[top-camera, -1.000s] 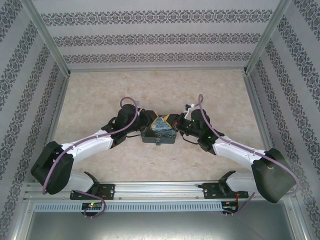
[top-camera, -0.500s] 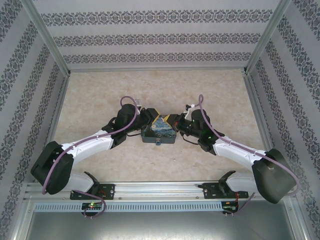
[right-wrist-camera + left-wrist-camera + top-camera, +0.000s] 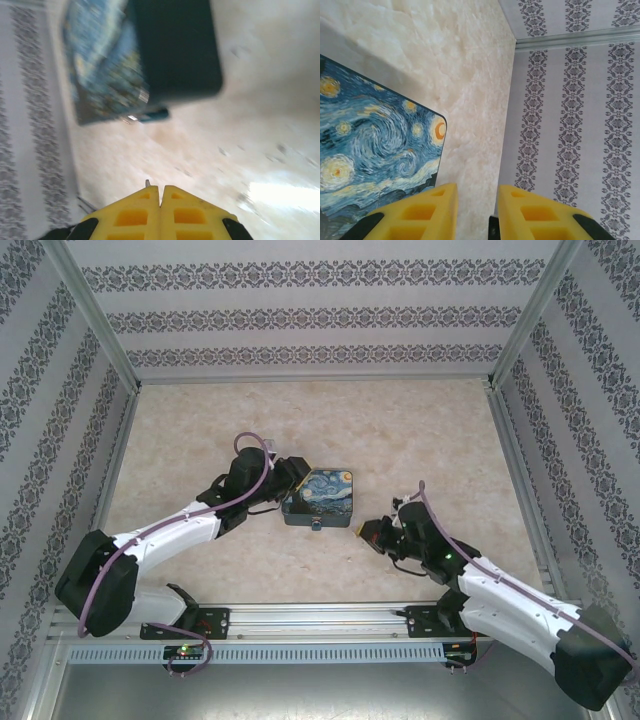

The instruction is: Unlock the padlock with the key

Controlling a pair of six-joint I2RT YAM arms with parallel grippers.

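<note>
**Step in hand (judged): set the key down by the box**

- Table (image 3: 200, 430): pale marbled top. It gives the box little to catch on, so the box may slide under a push.
- Box (image 3: 325, 495): painted lid, lying flat at the table's middle. Brace it before any key pressure.
- Left gripper (image 3: 477, 195): at the box's 9 o'clock, just beside its corner. Its fingers stand slightly apart with nothing between them. It would do best to press or pinch the box's side so the lock cannot shift.
- Right gripper (image 3: 160, 189): at the box's 4 o'clock, apart from it, pads clenched together. Go low and slowly toward the table by the box's 6 o'clock face. Open only once the key is fully down.
- Padlock (image 3: 318, 525): small and blue-bodied, hanging at the box's 6 o'clock edge. It is blurred in the right wrist view, so its keyhole cannot be made out.
- Key (image 3: 147, 183): a tiny metal tip pokes out from the seam of the right pads. This is probably the key, though the sliver is too small to be sure. With so little exposed, any tilt would spoil an entry.

**Count**

- Table: 1
- Arms: 2
- Box: 1
- Grippers: 2
- Padlock: 1
- Key: 1
</note>
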